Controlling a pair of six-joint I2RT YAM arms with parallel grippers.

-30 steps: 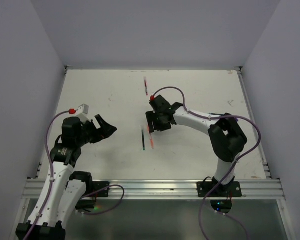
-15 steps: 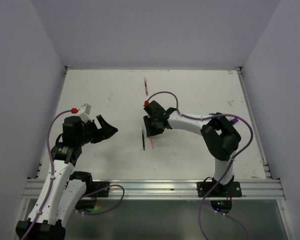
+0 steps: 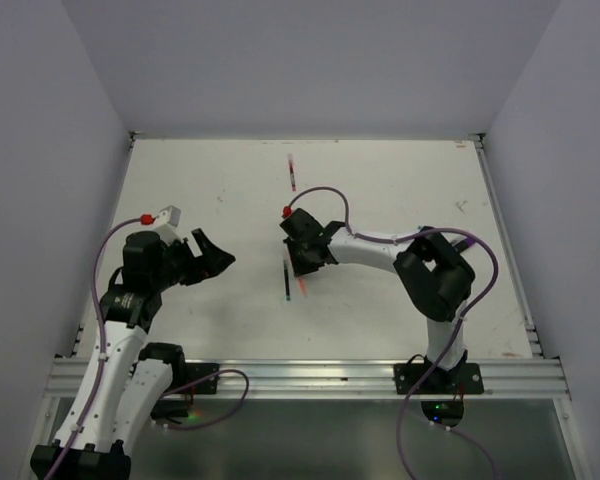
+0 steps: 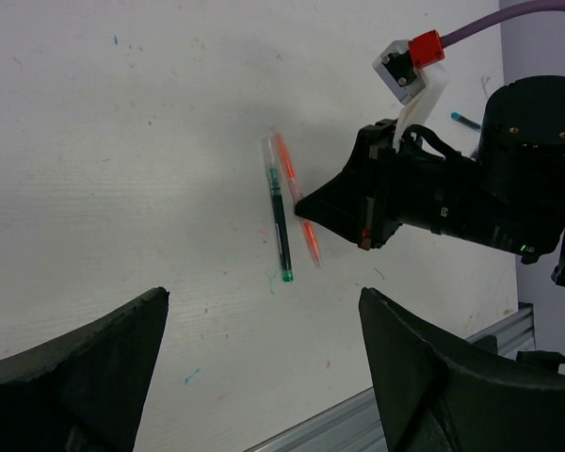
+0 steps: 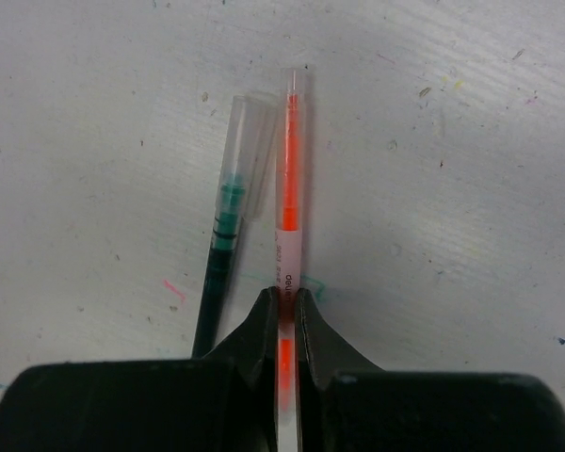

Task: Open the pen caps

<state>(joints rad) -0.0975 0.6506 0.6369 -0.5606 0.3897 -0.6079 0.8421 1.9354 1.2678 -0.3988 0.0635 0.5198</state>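
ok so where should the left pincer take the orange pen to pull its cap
Probably the clear cap end of the orange pen, the free stretch beyond the right pincer, which is shut on the barrel. Come from above, closing across its width: it lies flat on the table. The green pen lies close alongside, so there is little room on that side.

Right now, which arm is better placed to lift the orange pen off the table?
Right. The right gripper is shut on the orange pen, which lies beside the green pen. The left gripper hangs open, well off to the left of both pens.
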